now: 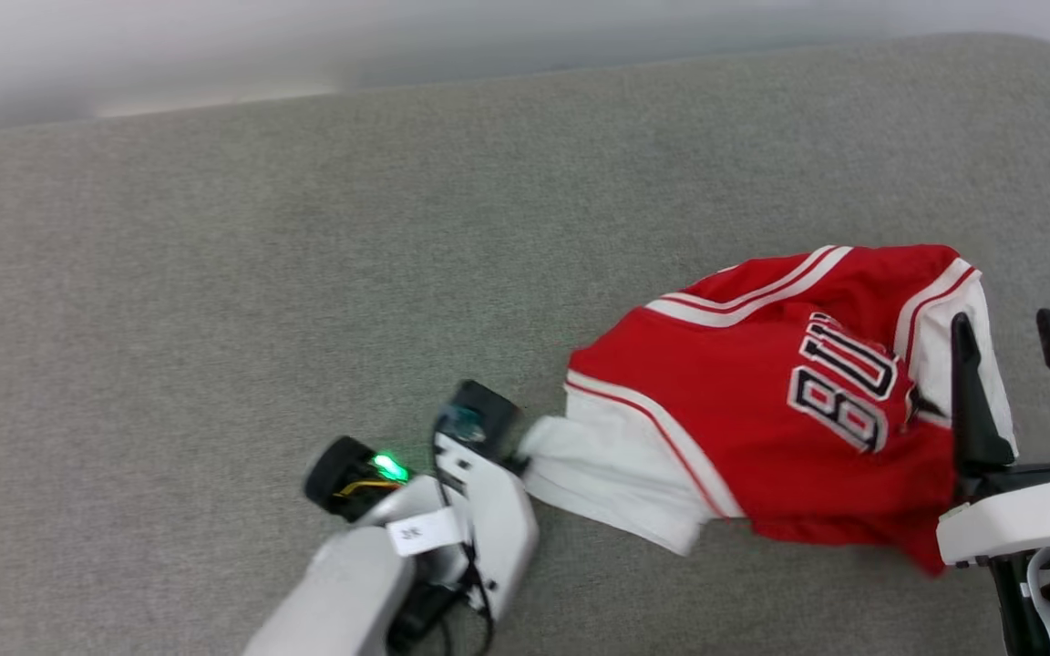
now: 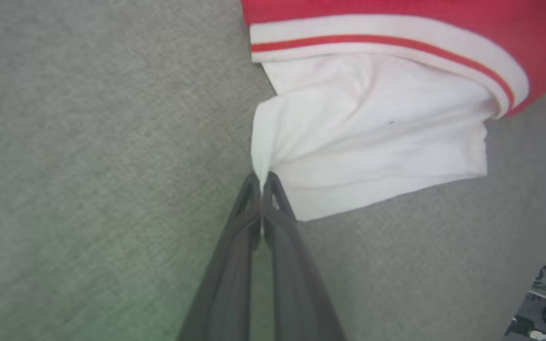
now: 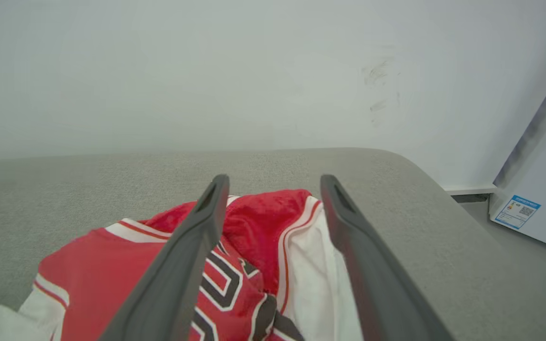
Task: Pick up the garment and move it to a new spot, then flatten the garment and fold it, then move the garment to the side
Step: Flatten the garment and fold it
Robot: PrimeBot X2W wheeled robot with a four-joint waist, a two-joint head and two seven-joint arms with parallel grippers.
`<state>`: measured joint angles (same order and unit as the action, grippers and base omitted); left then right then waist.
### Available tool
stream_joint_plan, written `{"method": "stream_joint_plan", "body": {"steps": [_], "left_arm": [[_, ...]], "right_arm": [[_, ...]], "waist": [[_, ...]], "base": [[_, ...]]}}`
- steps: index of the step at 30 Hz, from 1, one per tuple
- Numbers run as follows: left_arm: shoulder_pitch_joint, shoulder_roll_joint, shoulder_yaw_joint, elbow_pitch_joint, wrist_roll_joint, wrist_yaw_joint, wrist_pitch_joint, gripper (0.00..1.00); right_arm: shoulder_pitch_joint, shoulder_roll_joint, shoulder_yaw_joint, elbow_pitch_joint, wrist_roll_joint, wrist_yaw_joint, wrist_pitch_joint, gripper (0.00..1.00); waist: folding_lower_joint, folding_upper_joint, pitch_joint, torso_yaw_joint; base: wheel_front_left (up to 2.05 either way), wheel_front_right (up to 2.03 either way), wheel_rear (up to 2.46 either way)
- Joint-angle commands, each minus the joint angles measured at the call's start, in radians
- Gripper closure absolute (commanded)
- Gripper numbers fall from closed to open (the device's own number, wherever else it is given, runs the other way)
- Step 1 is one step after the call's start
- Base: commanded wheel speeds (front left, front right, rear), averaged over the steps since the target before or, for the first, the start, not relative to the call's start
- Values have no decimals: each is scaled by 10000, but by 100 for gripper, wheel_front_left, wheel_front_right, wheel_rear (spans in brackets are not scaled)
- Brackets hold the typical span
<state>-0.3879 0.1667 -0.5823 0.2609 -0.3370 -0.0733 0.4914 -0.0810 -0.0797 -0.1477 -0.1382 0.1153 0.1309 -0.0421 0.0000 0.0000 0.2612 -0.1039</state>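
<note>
The red garment lies crumpled on the grey surface at the right, black lettering showing on its front. Its white sleeve stretches out to the left. My left gripper is shut on the corner of that sleeve, and the cloth is pulled to a point between the fingertips; in the head view the left gripper meets the sleeve at its left end. My right gripper hovers open over the garment's right edge, fingers spread, nothing between them. In the right wrist view the garment lies below the open right gripper.
The grey padded surface stretches wide to the left and back. Its rounded far-right corner meets a pale wall. A white appliance with a blue label stands on the floor to the right.
</note>
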Motion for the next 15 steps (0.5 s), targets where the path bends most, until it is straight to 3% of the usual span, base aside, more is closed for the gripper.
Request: {"method": "stream_joint_plan", "body": {"steps": [1, 9, 15], "left_arm": [[179, 219, 259, -136, -24, 174, -271, 100], [544, 1186, 1817, -1545, -301, 973, -1502, 100], [736, 2051, 3029, -1810, -558, 1337, -2067, 100]], "right_arm": [[49, -15, 39, 22, -50, -3, 58, 0], [224, -50, 150, 29, -2, -3, 320, 0], [226, -48, 303, 15, 3, -5, 467, 0]], "waist": [[0, 0, -204, 187], [0, 0, -675, 704], [0, 0, -674, 861]], "base": [[0, 0, 0], [0, 0, 0], [0, 0, 0]]}}
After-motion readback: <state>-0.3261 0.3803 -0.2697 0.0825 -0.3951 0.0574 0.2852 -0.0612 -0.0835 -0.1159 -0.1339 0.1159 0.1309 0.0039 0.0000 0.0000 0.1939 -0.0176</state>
